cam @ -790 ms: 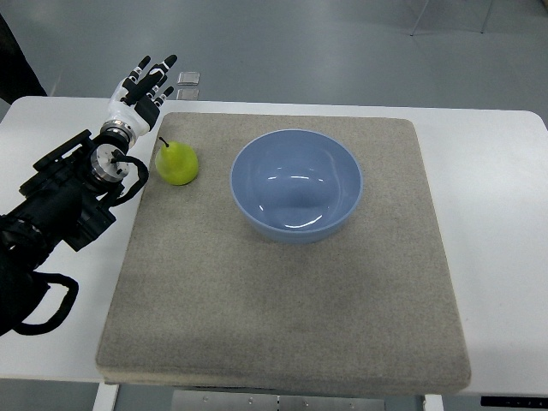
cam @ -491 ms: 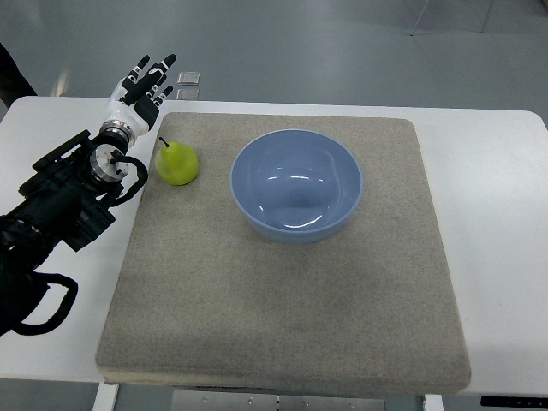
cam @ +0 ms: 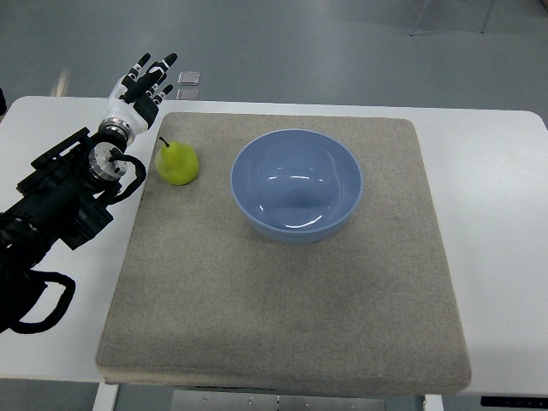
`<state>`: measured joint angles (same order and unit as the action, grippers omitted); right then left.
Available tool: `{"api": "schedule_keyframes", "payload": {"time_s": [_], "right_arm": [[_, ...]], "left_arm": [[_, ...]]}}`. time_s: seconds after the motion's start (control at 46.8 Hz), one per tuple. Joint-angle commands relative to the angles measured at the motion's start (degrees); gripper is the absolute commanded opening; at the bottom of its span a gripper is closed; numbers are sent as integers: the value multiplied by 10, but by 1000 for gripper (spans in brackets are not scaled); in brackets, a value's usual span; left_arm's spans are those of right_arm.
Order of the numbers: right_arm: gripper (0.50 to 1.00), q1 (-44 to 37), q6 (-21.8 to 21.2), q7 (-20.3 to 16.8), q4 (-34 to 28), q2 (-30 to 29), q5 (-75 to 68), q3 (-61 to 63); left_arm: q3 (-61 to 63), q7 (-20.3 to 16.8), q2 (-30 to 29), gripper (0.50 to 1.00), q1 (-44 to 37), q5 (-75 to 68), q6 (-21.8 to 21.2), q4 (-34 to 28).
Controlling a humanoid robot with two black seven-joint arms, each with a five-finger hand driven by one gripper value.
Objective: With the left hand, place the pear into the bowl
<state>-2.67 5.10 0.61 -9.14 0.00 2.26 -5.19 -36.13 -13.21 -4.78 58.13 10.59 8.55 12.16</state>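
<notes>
Pear [cam: 177,163], green and stem-up, sits on the grey felt mat [cam: 282,300] near its far left corner, just left of the empty blue bowl [cam: 296,186] and apart from it. Beyond and to the pear's left, the robot's left hand [cam: 139,88] hovers with fingers spread and holding nothing, seemingly poised to reach in for a grasp. Fruit and bowl share the mat on the white table [cam: 497,214], likely keeping the carry short.
</notes>
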Motion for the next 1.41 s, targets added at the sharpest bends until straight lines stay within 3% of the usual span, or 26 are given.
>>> {"api": "schedule_keyframes", "payload": {"time_s": [0.0, 0.577, 1.217, 1.388], "right_arm": [[926, -1, 0, 0, 0, 0, 0, 0], [924, -1, 0, 0, 0, 0, -1, 0], [924, -1, 0, 1, 0, 0, -1, 0], [924, -1, 0, 0, 0, 0, 0, 0]], "left_arm": [[0, 2, -1, 990, 3, -25, 1, 8], [40, 9, -61, 990, 11, -266, 31, 119], [376, 9, -175, 990, 157, -295, 209, 123], [411, 8, -184, 988, 178, -390, 252, 131]]}}
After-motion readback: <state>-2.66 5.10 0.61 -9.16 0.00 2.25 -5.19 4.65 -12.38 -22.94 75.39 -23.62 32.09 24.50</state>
